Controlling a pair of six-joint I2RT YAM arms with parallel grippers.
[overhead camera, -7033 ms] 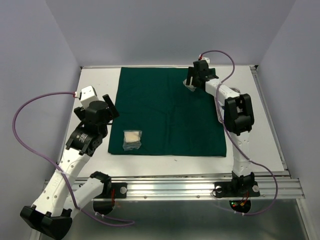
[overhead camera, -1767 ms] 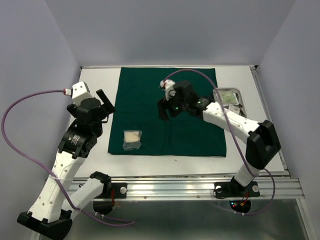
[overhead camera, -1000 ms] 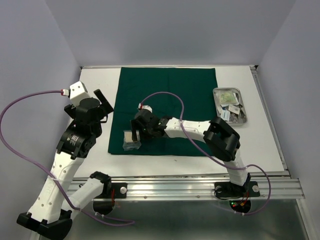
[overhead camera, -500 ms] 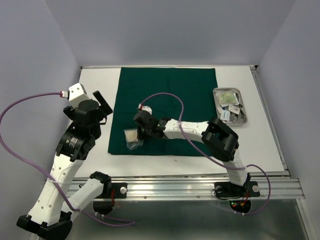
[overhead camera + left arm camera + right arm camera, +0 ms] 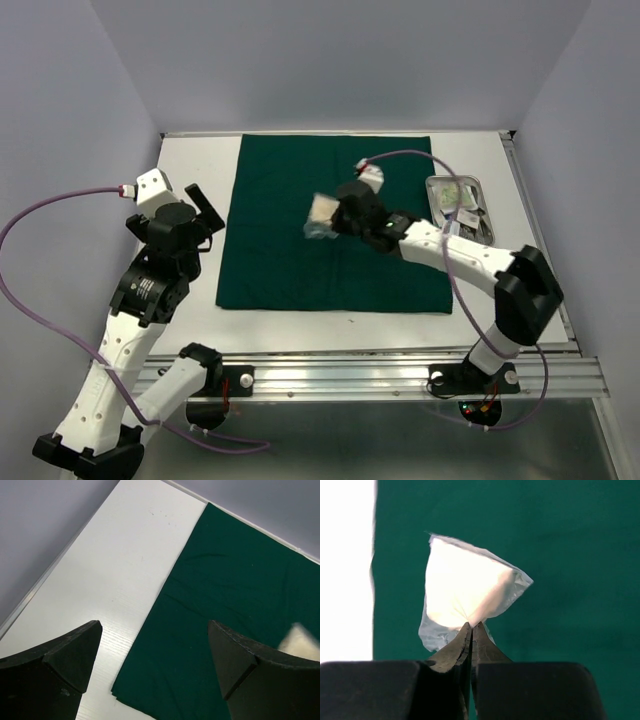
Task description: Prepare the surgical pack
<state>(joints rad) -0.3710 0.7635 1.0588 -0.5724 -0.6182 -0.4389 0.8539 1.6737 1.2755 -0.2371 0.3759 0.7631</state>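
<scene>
A dark green drape (image 5: pixel 300 250) lies flat on the white table. Above its middle hangs a white gauze packet (image 5: pixel 321 217) in clear wrap, with my right gripper (image 5: pixel 337 222) shut on its edge. In the right wrist view the packet (image 5: pixel 467 592) dangles over the drape (image 5: pixel 570 555), pinched by the right gripper (image 5: pixel 471 626). A small steel tray (image 5: pixel 437 183) with packets and instruments stands on the table right of the drape. My left gripper (image 5: pixel 205 210) hovers open over the bare table at the drape's left edge. In the left wrist view my left gripper (image 5: pixel 155 650) holds nothing over that drape (image 5: pixel 240 590).
The white table (image 5: pixel 190 170) is walled by grey panels at back and sides. An aluminium rail (image 5: pixel 400 370) runs along the near edge with both arm bases. Purple cables loop from each wrist.
My right gripper has shut on the gauze packet at the drape's front left, lifted it, and carried it up and to the right over the drape's middle. The left arm barely moved.
</scene>
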